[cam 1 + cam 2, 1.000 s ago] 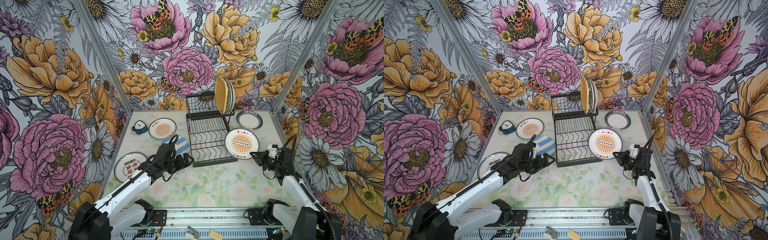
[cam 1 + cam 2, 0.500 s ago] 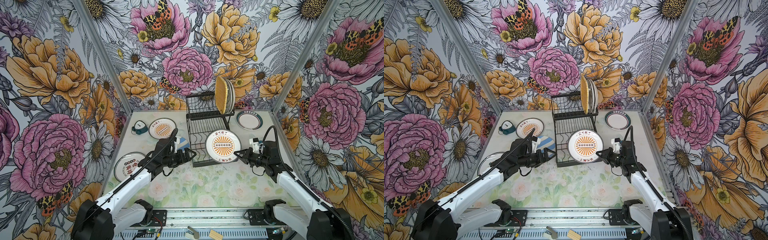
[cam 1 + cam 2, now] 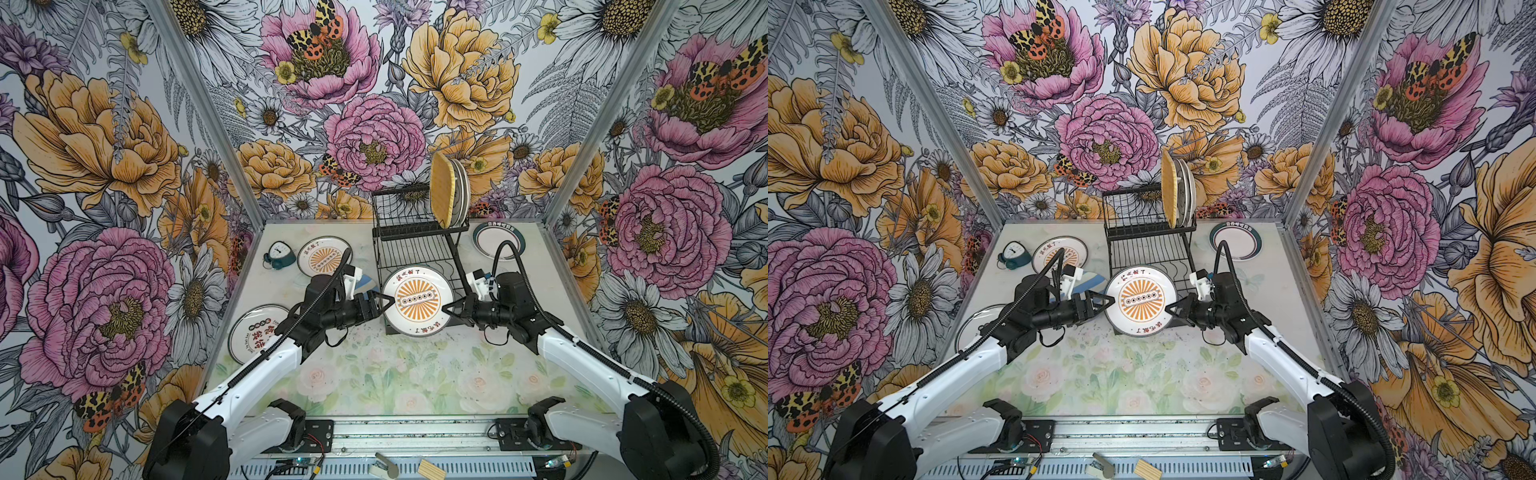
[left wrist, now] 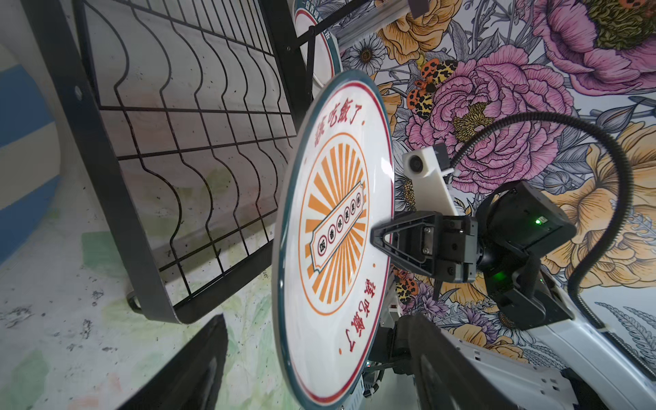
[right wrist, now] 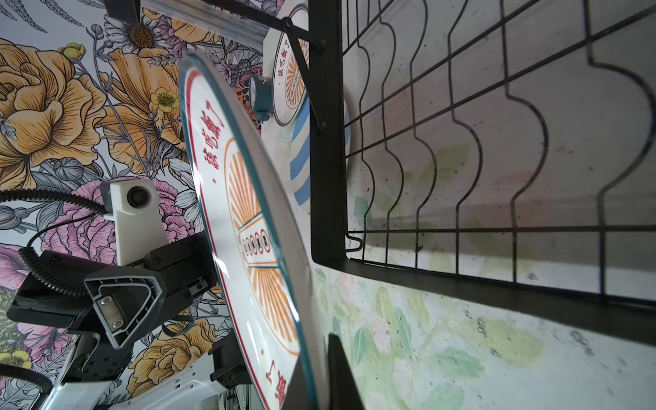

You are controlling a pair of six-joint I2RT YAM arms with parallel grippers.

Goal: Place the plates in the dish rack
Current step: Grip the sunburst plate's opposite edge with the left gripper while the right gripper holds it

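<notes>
A white plate with an orange sunburst [image 3: 417, 300] [image 3: 1140, 300] hangs tilted over the front edge of the black wire dish rack [image 3: 415, 249] [image 3: 1142, 249]. My right gripper [image 3: 446, 309] [image 5: 316, 376] is shut on this plate's right rim [image 5: 248, 220]. On the opposite rim my left gripper [image 3: 386, 300] [image 4: 317, 319] straddles the plate [image 4: 333, 227], open, with its fingers [image 4: 191, 369] clear of it. On the rack's upper shelf a yellow plate [image 3: 441, 189] stands upright beside white plates [image 3: 462, 191].
Lying on the table are a second sunburst plate [image 3: 324, 261], a blue-striped plate [image 3: 368, 282] half hidden by the left arm, a red-lettered plate [image 3: 257, 332] and a teal-ringed plate [image 3: 496, 240]. A teal clock [image 3: 277, 254] stands at the back left.
The right gripper lifted the sunburst plate from the table right of the rack and carried it left over the rack's front. The left gripper moved right to the plate's rim, its jaws narrowing slightly.
</notes>
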